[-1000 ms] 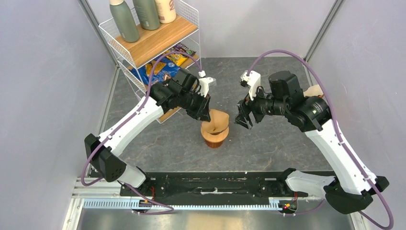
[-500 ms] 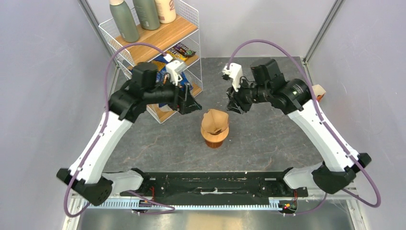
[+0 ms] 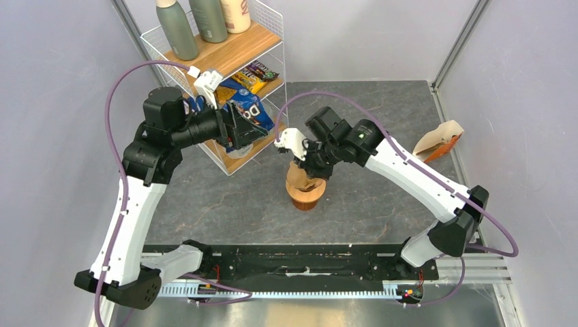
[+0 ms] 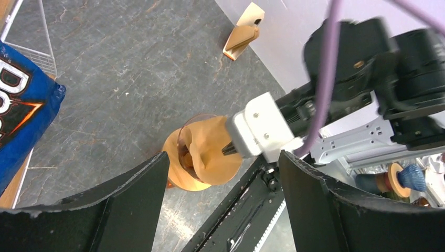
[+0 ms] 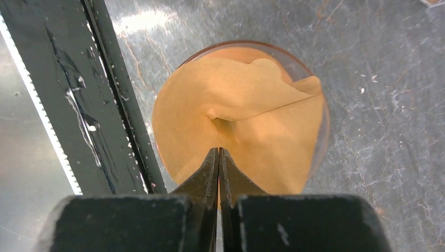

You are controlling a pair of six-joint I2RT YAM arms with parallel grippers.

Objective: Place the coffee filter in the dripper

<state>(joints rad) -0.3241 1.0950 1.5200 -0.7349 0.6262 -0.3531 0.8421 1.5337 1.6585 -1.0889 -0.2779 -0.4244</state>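
Right wrist view alone shows right jaws closed over coffee filter (image 5: 241, 121).

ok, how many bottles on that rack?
3, in a row on the top shelf of the wire rack, back left: grey-green bottle at left, second grey-green bottle in the middle, cream bottle at right. Tops are cropped; more could sit out of frame.

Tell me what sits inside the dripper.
The coffee filter lies inside the dripper, creased, with the shut fingers of the right gripper pointing into it. The paper hides most of the dripper's inner wall and its bottom.
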